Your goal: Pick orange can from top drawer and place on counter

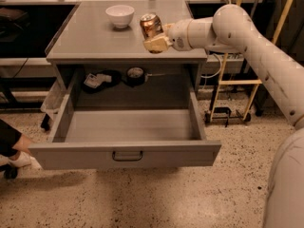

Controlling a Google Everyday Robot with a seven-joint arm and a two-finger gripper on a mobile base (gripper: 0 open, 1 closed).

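Note:
The orange can point(151, 26) is held tilted in my gripper point(155, 36), above the right part of the grey counter point(90, 41). The gripper is shut on the can's lower half, and its cream fingers point(156, 43) show below and beside the can. My arm reaches in from the right. The top drawer point(127, 126) is pulled fully open below the counter, with its front panel and dark bar handle point(127, 156) toward the camera. Its front part holds nothing.
A white bowl point(119, 15) stands on the counter's back left. Dark items point(100, 80) and a round object point(135, 73) lie at the back of the drawer. A yellow frame point(223, 82) stands right of the cabinet. A person's shoe point(19, 159) is at the left.

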